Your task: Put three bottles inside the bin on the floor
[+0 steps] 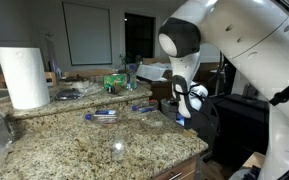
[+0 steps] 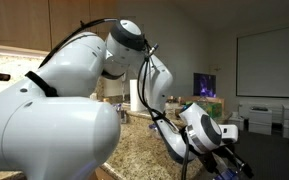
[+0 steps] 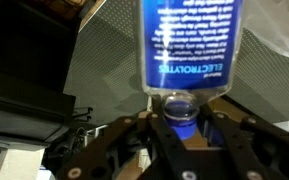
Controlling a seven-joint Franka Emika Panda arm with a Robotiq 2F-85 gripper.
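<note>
In the wrist view my gripper [image 3: 180, 118] is shut on the neck and blue cap of a clear bottle [image 3: 189, 45] with a blue label, which points away from the camera over grey floor. In an exterior view the gripper [image 1: 188, 104] hangs past the counter's right edge, fingers down. Two more bottles [image 1: 102, 116] [image 1: 144, 108] lie on the granite counter [image 1: 74, 150]. The gripper also shows low in an exterior view [image 2: 222, 152]. A white plastic edge [image 3: 276, 30], perhaps the bin's liner, shows at the upper right; the bin itself I cannot make out.
A big white paper-towel roll [image 1: 24, 76] stands at the counter's back left. Green packets [image 1: 114, 82] and clutter lie on the far counter. Dark furniture [image 1: 239, 120] stands right of the counter, close behind the gripper.
</note>
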